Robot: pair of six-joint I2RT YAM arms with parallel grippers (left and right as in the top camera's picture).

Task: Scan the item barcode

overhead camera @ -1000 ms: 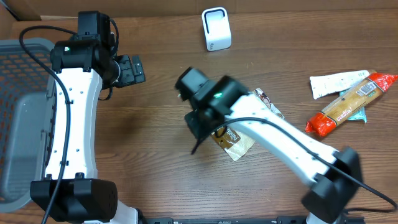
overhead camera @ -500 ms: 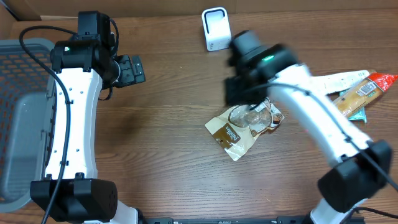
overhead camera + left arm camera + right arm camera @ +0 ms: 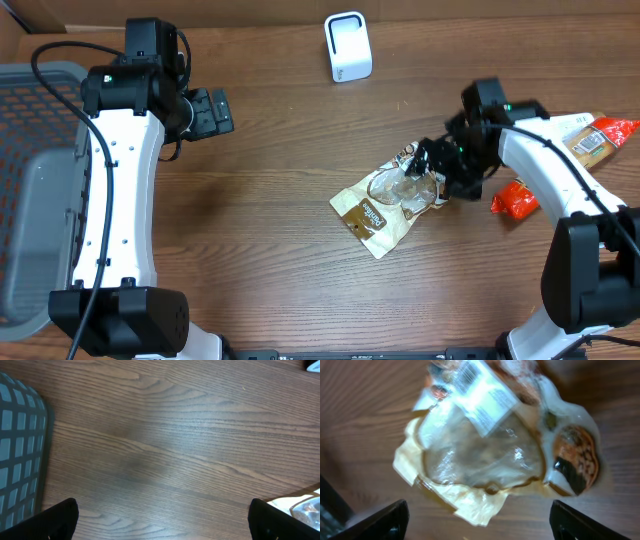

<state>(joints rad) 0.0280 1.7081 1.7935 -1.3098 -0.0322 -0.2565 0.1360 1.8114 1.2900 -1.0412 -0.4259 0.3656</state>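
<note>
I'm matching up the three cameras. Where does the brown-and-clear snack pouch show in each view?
Overhead: the snack pouch lies flat, right of centre, just left of the right end effector.
Left wrist: only a sliver of it peeks in at the bottom right corner.
Right wrist: it fills the middle of the picture, with its barcode label at the top.
Shared landmark: the wooden table.
</note>
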